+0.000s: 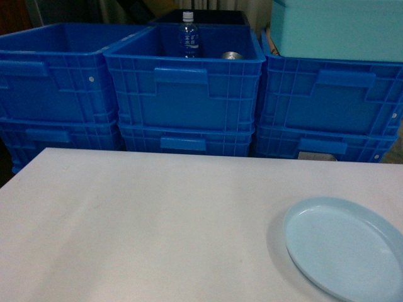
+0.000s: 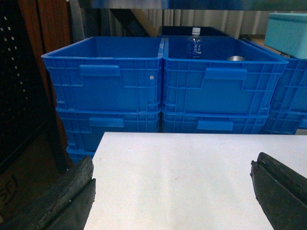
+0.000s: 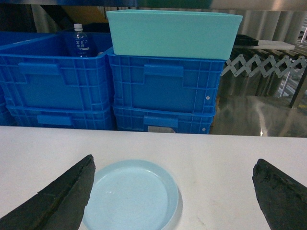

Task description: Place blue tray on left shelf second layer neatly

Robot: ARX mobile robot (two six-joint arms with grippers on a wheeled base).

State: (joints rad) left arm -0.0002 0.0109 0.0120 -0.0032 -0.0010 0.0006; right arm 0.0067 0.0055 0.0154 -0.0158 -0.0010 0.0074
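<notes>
Pale-blue tray [image 3: 130, 196] lies flat on your table [image 1: 138, 220], under the right claw [image 3: 172, 201], spread wide well above it; left claw [image 2: 172, 191] released too.

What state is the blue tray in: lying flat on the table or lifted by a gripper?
Lying flat. The blue tray rests right side up and empty on the white table, with the open right gripper not gripping it.
</notes>
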